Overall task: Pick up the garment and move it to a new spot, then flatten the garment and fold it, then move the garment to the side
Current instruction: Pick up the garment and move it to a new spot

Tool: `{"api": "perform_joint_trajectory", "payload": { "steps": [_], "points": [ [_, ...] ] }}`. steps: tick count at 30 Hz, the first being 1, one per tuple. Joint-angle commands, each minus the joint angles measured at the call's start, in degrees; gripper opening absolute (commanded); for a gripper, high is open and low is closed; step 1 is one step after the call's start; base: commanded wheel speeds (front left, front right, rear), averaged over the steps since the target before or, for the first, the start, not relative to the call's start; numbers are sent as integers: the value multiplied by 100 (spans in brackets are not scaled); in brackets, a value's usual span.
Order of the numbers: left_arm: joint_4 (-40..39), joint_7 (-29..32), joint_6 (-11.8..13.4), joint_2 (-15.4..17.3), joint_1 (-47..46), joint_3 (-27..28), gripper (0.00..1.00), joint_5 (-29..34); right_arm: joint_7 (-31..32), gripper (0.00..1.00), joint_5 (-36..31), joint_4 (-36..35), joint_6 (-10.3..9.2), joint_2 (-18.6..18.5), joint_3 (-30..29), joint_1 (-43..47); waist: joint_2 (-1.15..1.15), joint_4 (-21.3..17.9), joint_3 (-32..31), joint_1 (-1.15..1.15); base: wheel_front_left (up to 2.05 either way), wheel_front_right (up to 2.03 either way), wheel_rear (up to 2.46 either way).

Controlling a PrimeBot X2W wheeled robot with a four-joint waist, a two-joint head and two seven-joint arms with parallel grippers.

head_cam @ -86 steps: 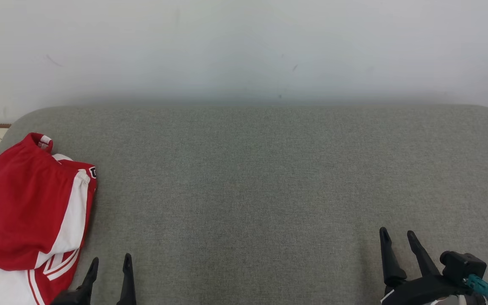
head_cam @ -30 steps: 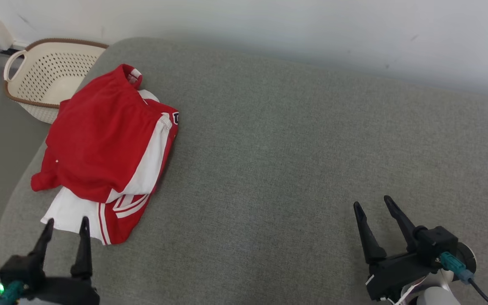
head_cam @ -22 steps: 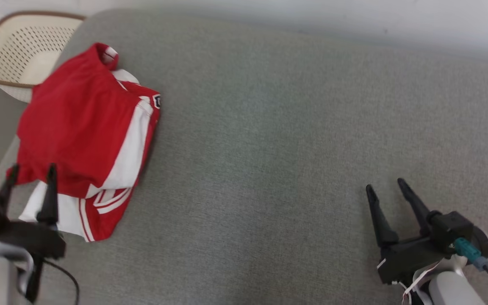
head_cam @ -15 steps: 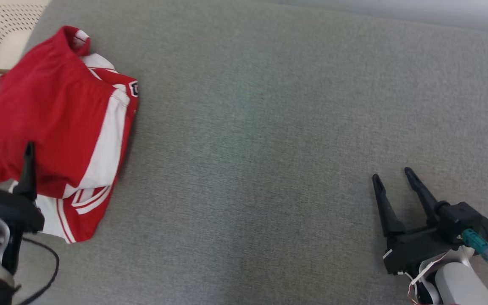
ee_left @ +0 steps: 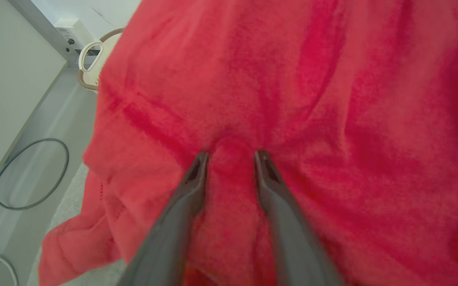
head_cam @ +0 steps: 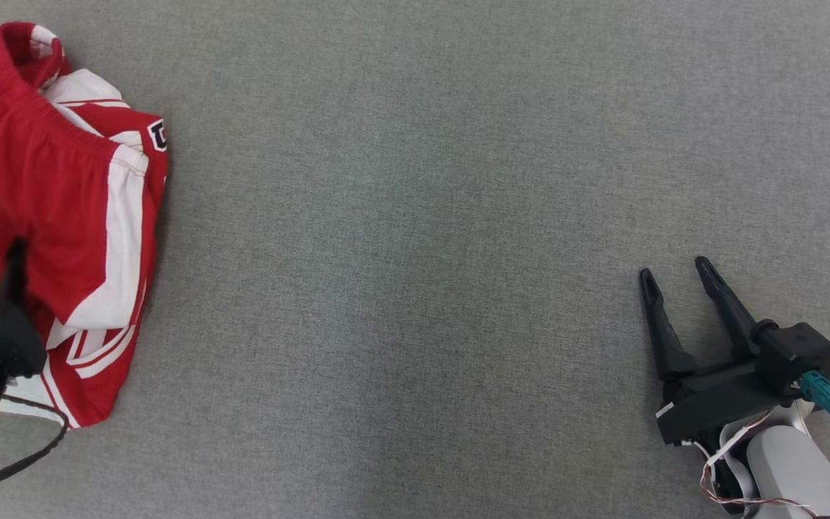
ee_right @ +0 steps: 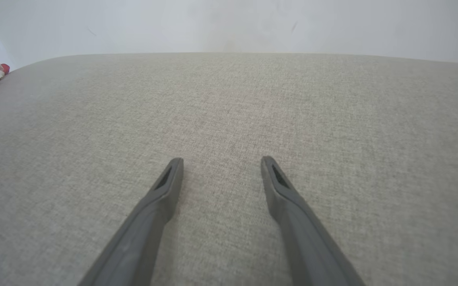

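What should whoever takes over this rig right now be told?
Left end effector: jaws apart, tips pressed into the red garment, a fold of cloth between them; grip not yet closed.
Right end effector: open, empty, over bare cushion on the right.
The garment lies bunched at the cushion's left end.
Done: the reach to the garment.
Left to do: close and lift, move it to a new spot, flatten, fold, set aside.
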Motion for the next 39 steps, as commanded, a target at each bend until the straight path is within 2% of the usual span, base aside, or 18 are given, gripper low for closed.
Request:
{"api": "perform_joint_trajectory", "payload": {
  "steps": [1, 5, 11, 14, 17, 18, 26, 31, 35, 39],
  "points": [
    [161, 10, 9, 46, -52, -65, 0, -120, 49, 100, 48, 202, -8, -12, -26, 115, 0, -27, -20, 0, 0, 0, 0],
    [343, -118, 8, 77, -123, -222, 0, -205, 46, 100, 57, 147, -8, 35, -70, 59, 0, -36, -65, 0, 0, 0, 0],
    [303, -709, 8, 252, -446, -466, 0, 53, 30, 100, 90, 109, -8, 180, -137, 88, 0, -52, -279, 0, 0, 0, 0],
    [61, -860, 26, 301, -735, -605, 0, 262, 26, 100, 67, 120, -8, 260, -137, 157, 0, -68, -459, 0, 0, 0, 0],
    [-581, -916, 34, 172, -1039, -755, 0, 522, 25, 100, 104, 153, -8, 414, -101, 165, 0, -124, -657, 0, 0, 0, 0],
    [-581, -916, 34, 172, -1039, -755, 0, 522, 25, 100, 104, 153, -8, 414, -101, 165, 0, -124, -657, 0, 0, 0, 0],
    [-2473, -926, 17, -600, -814, -953, 0, 732, 25, 100, 163, 198, -8, 621, 0, 235, 0, -419, -929, 0, 0, 0, 0],
    [-3303, -924, 14, -1326, -544, -1208, 0, 666, 25, 100, 189, 242, -8, 653, -56, 289, 0, -701, -1047, 0, 0, 0, 0],
    [-3492, -924, 10, -1833, -237, -1403, 0, 546, 26, 100, 193, 244, -7, 673, -72, 281, 0, -978, -1063, 0, 0, 0, 0],
    [-3105, -924, 9, -2072, 185, -1379, 0, 306, 26, 100, 204, 223, -7, 692, -11, 211, 0, -1278, -1020, 0, 0, 0, 0]
  ]
}}
